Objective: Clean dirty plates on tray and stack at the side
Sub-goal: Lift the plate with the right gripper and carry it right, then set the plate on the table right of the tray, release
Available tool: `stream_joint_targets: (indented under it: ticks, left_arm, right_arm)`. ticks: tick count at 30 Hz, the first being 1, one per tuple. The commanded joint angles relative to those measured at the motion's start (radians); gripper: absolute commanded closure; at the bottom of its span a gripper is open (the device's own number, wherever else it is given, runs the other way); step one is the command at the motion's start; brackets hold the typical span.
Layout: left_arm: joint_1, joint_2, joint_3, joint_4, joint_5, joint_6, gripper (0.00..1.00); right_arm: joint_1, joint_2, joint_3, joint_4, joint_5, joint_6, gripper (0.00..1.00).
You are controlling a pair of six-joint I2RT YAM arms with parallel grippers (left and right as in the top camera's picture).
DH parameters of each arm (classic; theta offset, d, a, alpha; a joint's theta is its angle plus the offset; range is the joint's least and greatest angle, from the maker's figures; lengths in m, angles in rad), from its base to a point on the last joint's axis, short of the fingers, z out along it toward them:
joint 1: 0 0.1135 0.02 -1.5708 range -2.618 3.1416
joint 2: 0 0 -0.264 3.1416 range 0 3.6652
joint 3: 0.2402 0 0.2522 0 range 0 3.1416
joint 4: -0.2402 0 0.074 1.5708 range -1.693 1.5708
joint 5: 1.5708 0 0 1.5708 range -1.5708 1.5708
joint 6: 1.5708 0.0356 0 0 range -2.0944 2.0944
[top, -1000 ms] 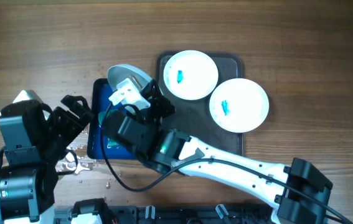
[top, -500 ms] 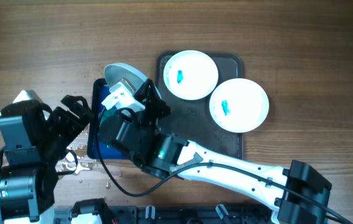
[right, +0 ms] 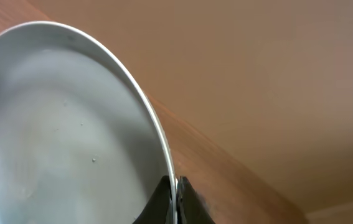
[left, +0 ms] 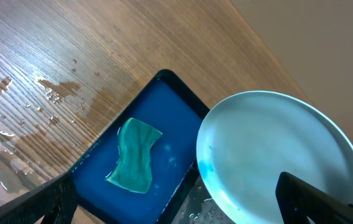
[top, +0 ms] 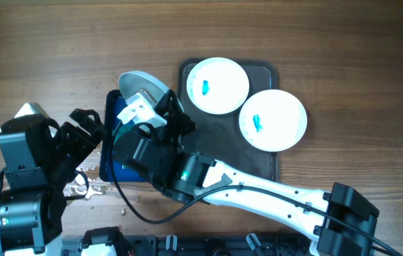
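The right hand (right: 175,196) is pinching the rim of a white plate (right: 58,124) between nearly closed fingers and holding it tilted in the air, just off the far-left corner of the dark tray (top: 222,135). A few small drops are clinging to the plate's face. The right arm is stretching in from the near right, crossing the near-left part of that tray. A smaller blue tray (left: 157,118), carrying a crumpled teal cloth (left: 132,155), is sitting just beside the dark tray's left edge. Two more plates are lying on the dark tray, each showing a blue-teal smear: one (top: 218,86) at its far-left corner, the other (top: 273,119) overhanging its right edge. Further left of the dark tray, the left hand (left: 182,202) is hanging with its fingers spread wide, gripping nothing. Spilled water (left: 14,137) is glistening on the wooden bench (top: 59,43) there.
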Motion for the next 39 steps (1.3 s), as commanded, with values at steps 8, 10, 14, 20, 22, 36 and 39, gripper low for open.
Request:
stream_joint_targets:
  ticks: [8, 10, 14, 20, 22, 36, 39]
  left_arm:
    - [0.005, 0.000, 0.014, 0.000, 0.011, 0.005, 0.00]
    - [0.006, 0.000, 0.014, 0.000, 0.011, 0.005, 0.00]
    - [0.006, 0.000, 0.014, 0.000, 0.011, 0.005, 0.00]
    - [0.006, 0.000, 0.014, 0.000, 0.011, 0.005, 0.00]
    - [0.006, 0.000, 0.014, 0.000, 0.011, 0.005, 0.00]
    - [0.006, 0.000, 0.014, 0.000, 0.011, 0.005, 0.00]
    - [0.006, 0.000, 0.014, 0.000, 0.011, 0.005, 0.00]
  right_arm:
    - [-0.622, -0.168, 0.018, -0.192, -1.472, 0.607, 0.96]
    - [-0.781, -0.260, 0.017, -0.246, -1.484, 0.649, 0.96]
    - [-1.207, -0.370, 0.017, -0.502, -1.382, 0.665, 0.96]
    - [-1.715, -0.228, -0.068, -0.741, -1.142, 0.610, 0.96]
    - [-1.762, -0.177, -0.107, -0.731, -1.143, 0.610, 0.96]
    - [-1.576, -0.066, -0.213, -0.683, -1.193, 0.443, 0.67]
    - [-1.567, -0.160, -0.187, -0.697, -1.428, 0.297, 0.59]
